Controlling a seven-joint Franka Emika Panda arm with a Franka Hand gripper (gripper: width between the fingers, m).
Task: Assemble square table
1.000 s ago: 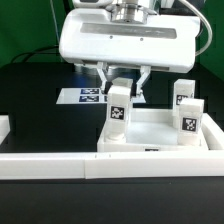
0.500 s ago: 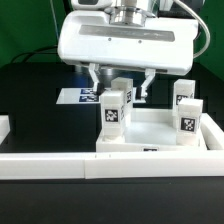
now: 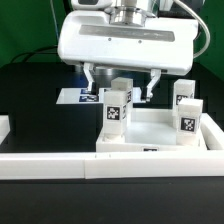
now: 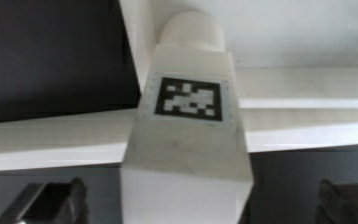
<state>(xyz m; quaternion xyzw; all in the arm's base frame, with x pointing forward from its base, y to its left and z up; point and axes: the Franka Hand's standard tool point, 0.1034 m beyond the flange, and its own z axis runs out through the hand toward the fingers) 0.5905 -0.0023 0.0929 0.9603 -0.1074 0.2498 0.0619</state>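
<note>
Since the earlier frames, your gripper [image 3: 121,86] has spread its fingers: a second ago they sat close against the leg [image 3: 116,108], and now they stand apart on either side of it, with a gap showing on each side. You hold nothing. In the wrist view the two fingertips [image 4: 48,199] appear dark at the edges of the frame, well clear of the leg's [image 4: 188,130] white body and its black-and-white tag.

That leg stands upright at the near left corner of the square table [image 3: 150,135], directly under the gripper. Whether it is fully seated in its socket you cannot tell from either view.

Two more legs [image 3: 185,115] stand upright at the slab's right side, one behind the other.

Behind the slab, on the black table [image 3: 35,95], the marker board [image 3: 75,96] lies flat. Long white border rails [image 3: 60,165] run along the near edge and up the exterior view's right.
</note>
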